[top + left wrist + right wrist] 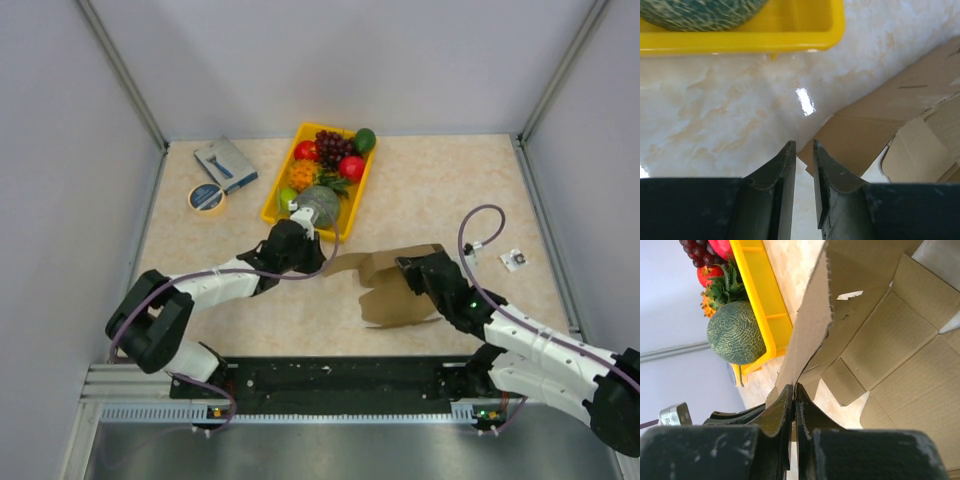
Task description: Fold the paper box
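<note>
The paper box is a brown cardboard sheet lying partly opened in the middle of the table, with one flap raised. My right gripper is shut on the edge of that raised flap, and the wrist view shows the card pinched between the fingertips of the right gripper. My left gripper is at the sheet's left corner. In its wrist view the left gripper stands open by a narrow gap with nothing between the fingers. The cardboard's corner is raised above the table at the tips.
A yellow tray of fruit stands behind the left gripper, a netted melon at its near end. A tape roll and a blue-grey packet lie at the back left. A small white part lies at the right.
</note>
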Controlling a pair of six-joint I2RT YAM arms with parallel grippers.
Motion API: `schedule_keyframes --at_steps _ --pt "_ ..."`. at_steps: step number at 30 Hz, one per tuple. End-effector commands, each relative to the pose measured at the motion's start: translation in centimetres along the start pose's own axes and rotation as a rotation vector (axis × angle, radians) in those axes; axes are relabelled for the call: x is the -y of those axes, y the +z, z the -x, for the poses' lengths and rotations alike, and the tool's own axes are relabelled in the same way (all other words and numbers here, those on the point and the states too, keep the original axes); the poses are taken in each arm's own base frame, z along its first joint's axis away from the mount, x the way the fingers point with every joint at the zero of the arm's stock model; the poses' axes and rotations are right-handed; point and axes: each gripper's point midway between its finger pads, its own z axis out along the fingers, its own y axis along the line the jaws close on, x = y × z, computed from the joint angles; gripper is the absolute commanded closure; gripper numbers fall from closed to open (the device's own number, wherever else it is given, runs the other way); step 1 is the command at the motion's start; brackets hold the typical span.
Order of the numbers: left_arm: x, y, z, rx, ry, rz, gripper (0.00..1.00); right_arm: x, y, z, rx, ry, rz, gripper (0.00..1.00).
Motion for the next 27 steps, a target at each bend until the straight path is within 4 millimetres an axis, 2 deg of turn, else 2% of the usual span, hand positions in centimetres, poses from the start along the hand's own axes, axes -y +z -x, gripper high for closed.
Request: schedule_keyframes --at_steps 1,5,10,15,17,19,20,22,23,24,26,27 --pt "3.6 0.4 -0.3 0.002 0.046 -0.165 0.75 -0.1 -0.3 0.4 0.013 -0.089 -0.018 1.0" --pt "6.5 0.5 -1.3 -0.004 0.058 -0.293 0.76 -1.1 -0.5 0.5 0.011 -0.102 -0.002 1.0" --pt "10.3 0.2 -2.2 -0.001 0.092 -0.39 0.76 -0.8 -0.4 0.6 0.02 -0.137 -0.027 1.0" --pt "12.2 1.0 -2.7 -0.018 0.109 -0.439 0.76 -0.2 -0.1 0.3 0.009 -0.171 -0.053 1.0" --pt "12.4 0.7 -2.1 0.008 0.116 -0.442 0.75 0.0 -0.1 0.4 0.014 -0.169 -0.056 1.0" --pt "11.9 0.1 -2.4 0.024 0.117 -0.442 0.72 0.1 -0.2 0.7 0.026 -0.169 -0.053 1.0" --pt "11.7 -0.7 -1.7 0.049 0.118 -0.434 0.69 0.2 -0.3 0.8 0.029 -0.17 -0.053 1.0" --pt "10.5 -1.3 -2.5 0.04 0.117 -0.401 0.64 0.2 -0.3 1.0 0.037 -0.162 -0.048 1.0" --pt "10.4 -2.3 -2.0 0.06 0.11 -0.403 0.59 0.3 -0.3 0.9 0.036 -0.16 -0.049 1.0" --pt "9.8 -2.7 -2.9 0.05 0.106 -0.4 0.56 0.2 -0.4 1.0 0.037 -0.155 -0.048 1.0" --pt "10.2 -4.1 -2.6 0.075 0.088 -0.431 0.52 0.6 -0.3 0.8 0.032 -0.136 -0.06 1.0" --pt "9.9 -4.6 -3.6 0.063 0.084 -0.445 0.48 0.7 -0.2 0.8 0.03 -0.125 -0.062 1.0"
